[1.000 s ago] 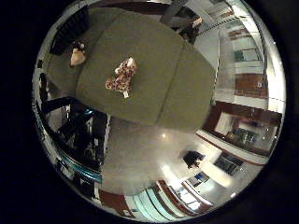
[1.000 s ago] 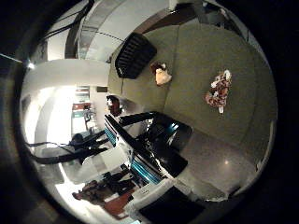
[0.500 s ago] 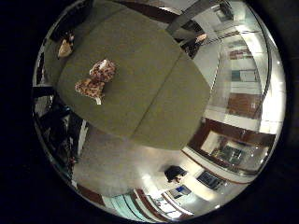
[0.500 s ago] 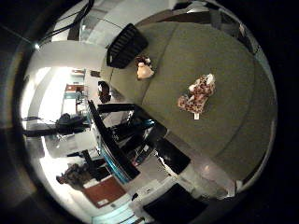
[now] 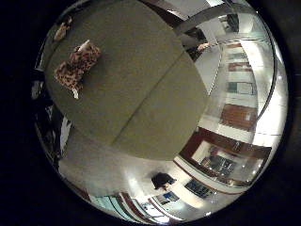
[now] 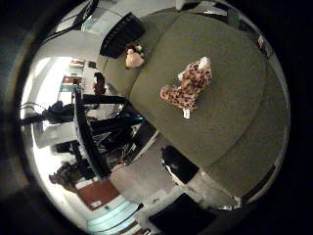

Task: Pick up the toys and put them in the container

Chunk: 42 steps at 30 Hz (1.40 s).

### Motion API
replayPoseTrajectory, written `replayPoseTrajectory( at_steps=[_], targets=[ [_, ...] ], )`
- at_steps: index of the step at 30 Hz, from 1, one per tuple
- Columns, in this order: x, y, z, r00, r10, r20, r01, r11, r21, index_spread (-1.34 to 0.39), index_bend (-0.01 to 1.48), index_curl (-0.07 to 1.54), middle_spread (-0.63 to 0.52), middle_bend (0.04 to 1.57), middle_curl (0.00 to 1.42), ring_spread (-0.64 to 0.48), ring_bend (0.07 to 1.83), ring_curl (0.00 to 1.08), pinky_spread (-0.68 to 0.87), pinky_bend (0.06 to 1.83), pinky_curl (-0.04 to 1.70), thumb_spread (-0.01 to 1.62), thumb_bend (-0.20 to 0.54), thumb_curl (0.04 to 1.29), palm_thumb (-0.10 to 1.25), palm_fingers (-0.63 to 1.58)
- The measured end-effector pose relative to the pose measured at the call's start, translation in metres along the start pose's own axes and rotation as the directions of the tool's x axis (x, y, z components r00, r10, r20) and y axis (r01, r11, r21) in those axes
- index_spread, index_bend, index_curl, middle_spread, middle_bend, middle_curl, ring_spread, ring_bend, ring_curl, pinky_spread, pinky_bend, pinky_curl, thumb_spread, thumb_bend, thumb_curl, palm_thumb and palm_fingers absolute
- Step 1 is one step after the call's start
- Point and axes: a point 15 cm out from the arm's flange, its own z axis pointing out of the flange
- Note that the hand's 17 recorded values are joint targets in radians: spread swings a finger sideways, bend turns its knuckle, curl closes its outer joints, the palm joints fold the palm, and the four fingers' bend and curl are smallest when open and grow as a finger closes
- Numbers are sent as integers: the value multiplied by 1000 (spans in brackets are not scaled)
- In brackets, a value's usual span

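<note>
A spotted brown plush toy (image 6: 188,87) lies on the olive green table (image 6: 230,112), some way below the palm. A smaller tan and dark plush toy (image 6: 133,56) sits farther off on the same table, next to a black slatted container (image 6: 121,34) at the table's far end. The spotted toy (image 5: 77,66) also shows in the little finger side view, with the small toy (image 5: 62,31) beyond it. No part of my hand shows in either view.
The table (image 5: 141,94) is made of three olive panels with seams between them. Beside it stand a dark frame with equipment (image 6: 105,132) and a glossy floor (image 5: 108,165). A dark object (image 5: 162,180) lies on the floor.
Both views have shifted and the spotted toy looks larger, so the palm has come closer to it. The toys themselves have not moved on the table.
</note>
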Motion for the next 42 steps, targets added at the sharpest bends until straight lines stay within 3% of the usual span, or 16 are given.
replayPoseTrajectory(
  at_steps=[25, 42],
  targets=[
    [17, -5, 28, 987, -101, -122, 104, 995, 15, -416, 164, 274, -24, 190, 306, 94, 322, 279, 256, 546, 175, 1087, -20, 327, 669, -2],
    [-45, -30, 57, 981, -177, -78, 180, 983, 27, -417, 161, 267, -24, 190, 309, 85, 335, 274, 259, 567, 174, 1081, -22, 346, 684, -9]
  ],
)
